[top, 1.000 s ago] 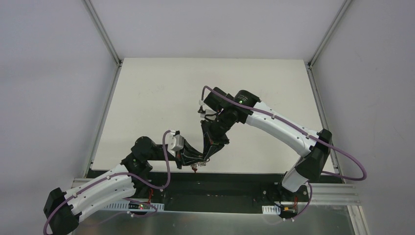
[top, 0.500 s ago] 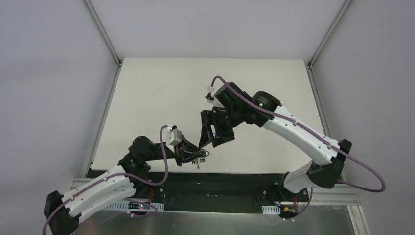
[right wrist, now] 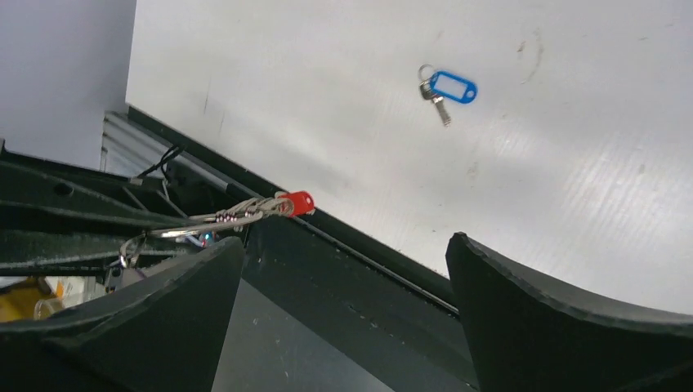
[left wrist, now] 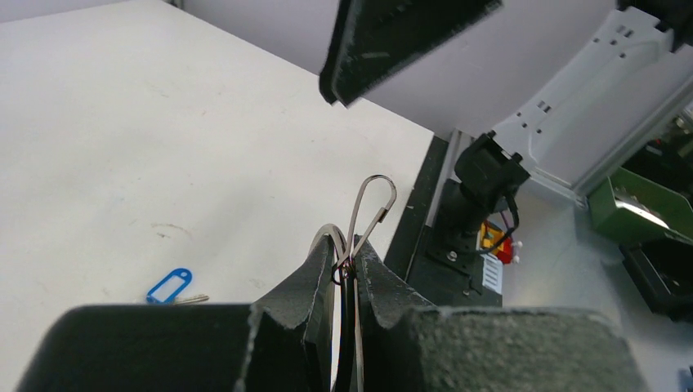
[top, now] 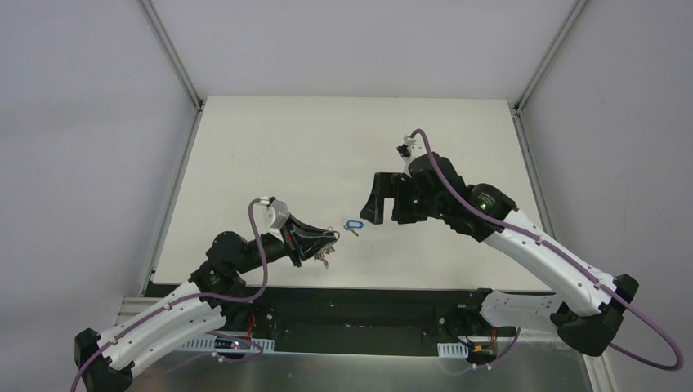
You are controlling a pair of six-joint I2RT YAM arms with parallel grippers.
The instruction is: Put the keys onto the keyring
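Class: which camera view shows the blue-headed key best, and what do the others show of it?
The right wrist view: the blue-headed key lies unobstructed, its blue head, small ring and silver blade distinct. The top external view shows only a tiny blue speck; the left wrist view, a small blue head, blade faint.

Both arms were built alike. The left arm [top: 167, 317] and the right arm [top: 535, 249] wore long white shells dotted with small dark screw holes, joined by chunky black joints. A thin purple cable [top: 261, 245] looped along each arm and ran up to the wrist. Just behind the left pincer [top: 329, 241] sat a small white block [top: 276, 213]. Farther back from the right pincer [top: 387, 214], a green light [top: 494, 207] glowed on a round black housing. The fingers [left wrist: 315, 282] were matte black, wedge-shaped, with stepped, toothed inner edges.
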